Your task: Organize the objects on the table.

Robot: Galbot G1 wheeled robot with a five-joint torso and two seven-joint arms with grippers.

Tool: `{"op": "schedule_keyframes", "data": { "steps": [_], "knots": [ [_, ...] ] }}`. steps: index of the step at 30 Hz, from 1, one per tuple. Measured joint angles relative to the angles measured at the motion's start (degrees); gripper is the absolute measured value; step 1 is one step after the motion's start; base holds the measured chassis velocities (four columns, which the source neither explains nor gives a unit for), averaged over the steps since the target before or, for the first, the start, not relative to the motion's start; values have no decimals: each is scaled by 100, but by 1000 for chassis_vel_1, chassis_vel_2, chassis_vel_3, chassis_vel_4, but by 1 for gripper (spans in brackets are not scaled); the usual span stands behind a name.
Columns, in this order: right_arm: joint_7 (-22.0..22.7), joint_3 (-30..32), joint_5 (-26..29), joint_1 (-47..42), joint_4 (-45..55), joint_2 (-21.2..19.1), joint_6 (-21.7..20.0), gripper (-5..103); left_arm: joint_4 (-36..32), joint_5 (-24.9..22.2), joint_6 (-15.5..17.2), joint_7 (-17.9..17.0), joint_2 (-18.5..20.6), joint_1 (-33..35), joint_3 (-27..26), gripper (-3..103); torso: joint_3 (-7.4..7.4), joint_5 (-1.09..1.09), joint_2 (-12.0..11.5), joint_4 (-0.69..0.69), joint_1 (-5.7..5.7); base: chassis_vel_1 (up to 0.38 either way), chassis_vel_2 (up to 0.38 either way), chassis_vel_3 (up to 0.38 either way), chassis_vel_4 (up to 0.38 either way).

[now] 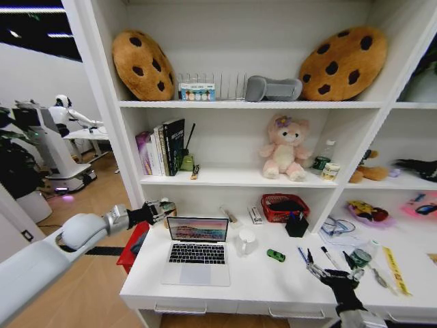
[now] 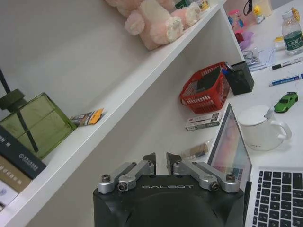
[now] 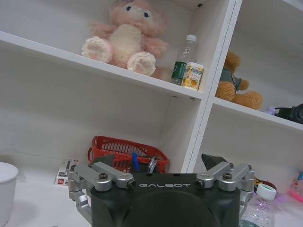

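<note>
An open silver laptop (image 1: pixel 198 249) sits on the white table (image 1: pixel 273 281), left of centre. A white mug (image 1: pixel 246 241) and a tiny green toy car (image 1: pixel 276 255) stand to its right, with pens (image 1: pixel 302 255) lying beyond the car. My left gripper (image 1: pixel 166 209) hovers at the top left corner of the laptop screen (image 2: pixel 232 146), shut and holding nothing. The left wrist view also shows the green toy car (image 2: pixel 286 101) and the pens (image 2: pixel 286 79). My right gripper (image 1: pixel 316 270) is low over the table's front right, near the pens, open and holding nothing (image 3: pixel 160 163).
A red basket (image 1: pixel 285 206) and a black pen holder (image 1: pixel 296 224) stand at the back of the table. Shelves above hold books (image 1: pixel 162 147), a pink plush toy (image 1: pixel 285 149) and cookie cushions (image 1: pixel 143 65). More clutter lies on the table's right part (image 1: pixel 369 260).
</note>
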Motion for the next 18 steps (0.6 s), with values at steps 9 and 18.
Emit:
{"op": "schedule_keyframes", "data": {
  "steps": [9,18],
  "knots": [
    [-1,131,41,-32,-90,50,98,100,478,117,-52,64,-485,-1527,1629,0,0,0,0,1,-1,0,0,0,0],
    [-17,289,89,-55,-204,78,211,100,857,134,-59,229,-931,-2266,2476,0,0,0,0,0,0,0,0,0,0]
  ]
}}
